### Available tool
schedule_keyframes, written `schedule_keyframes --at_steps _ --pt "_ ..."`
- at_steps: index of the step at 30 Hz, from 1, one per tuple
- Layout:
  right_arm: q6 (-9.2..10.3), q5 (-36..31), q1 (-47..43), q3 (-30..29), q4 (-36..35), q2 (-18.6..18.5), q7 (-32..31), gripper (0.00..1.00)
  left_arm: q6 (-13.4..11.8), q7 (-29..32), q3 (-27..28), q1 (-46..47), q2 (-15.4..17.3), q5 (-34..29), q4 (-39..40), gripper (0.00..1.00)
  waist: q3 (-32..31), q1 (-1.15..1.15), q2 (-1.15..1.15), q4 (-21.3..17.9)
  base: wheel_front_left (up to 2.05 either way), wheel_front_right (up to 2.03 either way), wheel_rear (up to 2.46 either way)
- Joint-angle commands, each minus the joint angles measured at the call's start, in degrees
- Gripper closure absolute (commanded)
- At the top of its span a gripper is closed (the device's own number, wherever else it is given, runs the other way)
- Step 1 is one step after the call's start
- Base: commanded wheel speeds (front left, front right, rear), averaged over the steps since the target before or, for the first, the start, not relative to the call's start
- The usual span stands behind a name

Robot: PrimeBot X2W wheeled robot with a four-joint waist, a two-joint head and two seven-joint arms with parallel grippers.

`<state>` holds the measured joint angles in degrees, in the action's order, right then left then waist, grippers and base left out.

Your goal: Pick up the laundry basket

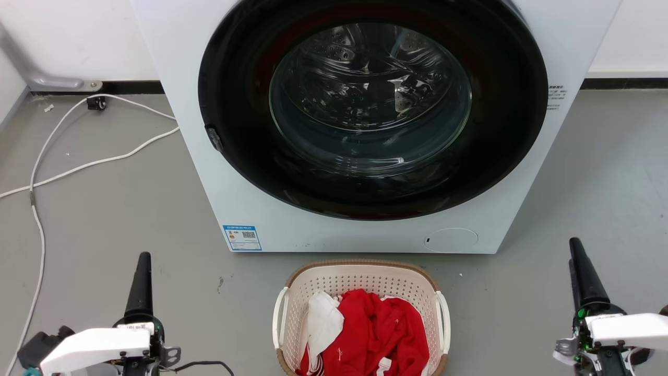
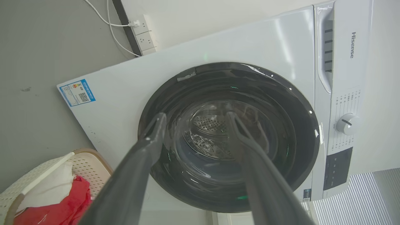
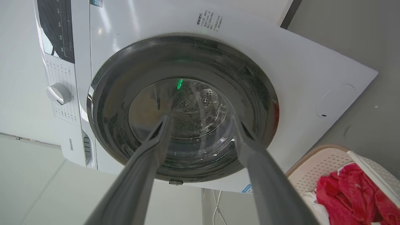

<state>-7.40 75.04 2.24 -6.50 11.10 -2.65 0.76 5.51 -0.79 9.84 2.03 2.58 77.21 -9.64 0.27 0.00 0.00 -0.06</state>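
LAUNDRY ROOM: A rounded cream plastic laundry basket [image 1: 360, 282] with perforated walls and a brown woven-look rim sits on the grey floor [image 1: 104, 224] at the near centre of the scene, just in front of the white front-loading washing machine [image 1: 209, 172] and below its round dark glass door [image 1: 370, 99], which looks like a spot chosen for loading. A crumpled red garment [image 1: 381, 329] and a white cloth [image 1: 323, 321] are heaped inside it, so I judge the load soft and light but free to shift if the basket tips. My two arms flank the basket, one at the near left and one at the near right, each well apart from it, and neither touches it. My left jaws stand wide, their long dark fingers [image 2: 137, 162] parted with nothing between them and aimed at the washer door, not at the basket. My right jaws [image 3: 143, 162] are spread just as wide and are also empty. The basket's white left side handle [image 1: 278, 318] and white right side handle [image 1: 444, 321] each face the arm on that side, which I take as the reason for my stance: one handle for each arm. The lift has not begun, and both arms would need to swing inward and down to reach the handles. A thin white cable [image 1: 83, 167] trails across the floor at the far left, away from the work.
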Motion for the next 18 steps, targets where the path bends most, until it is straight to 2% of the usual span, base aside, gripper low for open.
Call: schedule_keyframes --at_steps 1,7,13,18 --pt "-0.10 -3.33 1.05 -0.61 -1.95 -0.21 0.63 0.00 -0.61 -0.68 0.53 0.54 0.22 -2.95 2.34 0.00 0.04 0.00 0.00 0.01 0.00 0.00 0.00" --pt "-0.10 -13.32 1.70 -1.89 -5.42 -0.22 1.94 0.00 -3.08 -1.96 -0.41 0.16 0.23 -11.75 7.13 0.00 0.22 0.00 0.00 0.00 0.00 0.00 0.00" --pt "-0.11 -23.73 1.92 -1.31 -10.24 -0.23 3.12 0.00 -4.32 -3.16 -3.44 -0.45 0.25 -21.63 10.67 0.00 0.43 0.00 0.00 -0.03 0.00 0.00 0.00" --pt "-0.11 -33.49 1.61 1.36 -13.60 -0.23 4.07 0.00 -4.64 -4.13 -5.60 -0.68 0.26 -30.02 13.86 0.00 0.53 0.00 0.00 -0.07 0.00 0.00 0.00"
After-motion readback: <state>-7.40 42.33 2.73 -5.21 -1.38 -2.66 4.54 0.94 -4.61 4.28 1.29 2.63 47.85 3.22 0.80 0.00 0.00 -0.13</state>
